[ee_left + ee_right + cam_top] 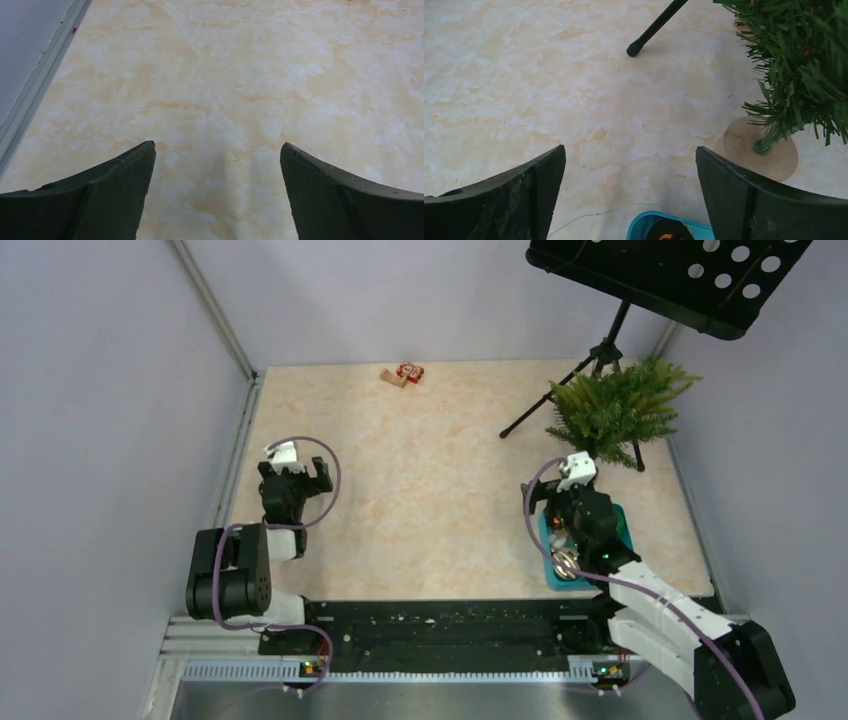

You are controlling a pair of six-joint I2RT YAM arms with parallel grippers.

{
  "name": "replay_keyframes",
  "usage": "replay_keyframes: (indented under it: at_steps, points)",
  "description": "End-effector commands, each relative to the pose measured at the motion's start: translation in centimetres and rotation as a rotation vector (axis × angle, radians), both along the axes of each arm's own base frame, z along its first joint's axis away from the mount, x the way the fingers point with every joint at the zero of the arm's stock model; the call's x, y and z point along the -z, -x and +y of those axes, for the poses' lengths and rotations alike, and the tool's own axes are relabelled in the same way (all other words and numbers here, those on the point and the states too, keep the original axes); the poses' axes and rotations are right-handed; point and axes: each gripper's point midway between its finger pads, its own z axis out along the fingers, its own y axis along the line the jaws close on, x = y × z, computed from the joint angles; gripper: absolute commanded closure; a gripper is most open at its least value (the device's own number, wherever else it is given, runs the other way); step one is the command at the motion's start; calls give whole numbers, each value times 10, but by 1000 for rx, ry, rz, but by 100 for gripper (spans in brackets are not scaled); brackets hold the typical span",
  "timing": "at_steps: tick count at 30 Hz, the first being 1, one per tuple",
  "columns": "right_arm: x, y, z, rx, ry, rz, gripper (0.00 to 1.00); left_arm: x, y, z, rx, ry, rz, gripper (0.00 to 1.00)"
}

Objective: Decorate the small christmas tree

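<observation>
Green small christmas tree [620, 408]: 1 | teal tray [624, 528]: 1 | left gripper [217, 147]: spread, empty | right gripper [630, 150]: spread, empty

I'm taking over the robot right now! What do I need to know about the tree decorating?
Left tool: open and empty, over the table on the left side.
Right tool: open and empty, above the teal tray, close to the small christmas tree.
The tree stands at the far right by the black music stand. No decorations show on it.
Shiny pieces, likely ornaments, lie in the tray.
Done: nothing visibly hung yet.
Left: pick pieces from the tray and hang them on the branches.
</observation>
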Motion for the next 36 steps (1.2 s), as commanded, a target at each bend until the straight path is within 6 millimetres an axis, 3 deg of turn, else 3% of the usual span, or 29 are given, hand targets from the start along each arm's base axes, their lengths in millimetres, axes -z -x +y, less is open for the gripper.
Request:
replay_keyframes:
  at_steps: [1, 6, 9, 11, 14, 17, 20, 24, 26, 28, 34, 36]
  points:
    - [-28, 0, 19, -89, -71, -52, 1, -11, -6, 1, -5, 1, -43, 1]
    - [-63, 19, 75, -405, -151, 6, 4, -11, -6, 0, -3, 1, -38, 1]
    - [-96, 32, 103, -549, -235, 72, 7, -13, -5, -2, 13, -1, -48, 1]
    - [-122, 41, 116, -609, -266, 105, 9, -29, -5, -7, 46, -6, -103, 1]
    - [-166, 49, 120, -595, -238, 74, 12, -27, 0, -28, 237, -73, 69, 4]
    - [-211, 46, 96, -448, -248, 20, 13, -51, 5, -35, 331, -117, 189, 11]
    - [-244, 38, 51, -217, -216, -58, 13, -78, 25, -52, 461, -151, 204, 11]
    - [-273, 33, -5, 54, -139, -115, 12, -115, 61, -80, 637, -184, 144, 10]
    - [-288, 28, -36, 215, -66, -144, 7, -129, 75, -90, 689, -173, 130, 10]
    - [-299, 21, -66, 360, -1, -160, 2, -141, 88, -99, 734, -158, 124, 8]
    - [-308, -12, -119, 543, -20, -145, 1, -171, 116, -110, 779, -133, 112, 6]
    - [-308, -21, -127, 562, -35, -164, 1, -174, 122, -111, 785, -152, 99, 6]
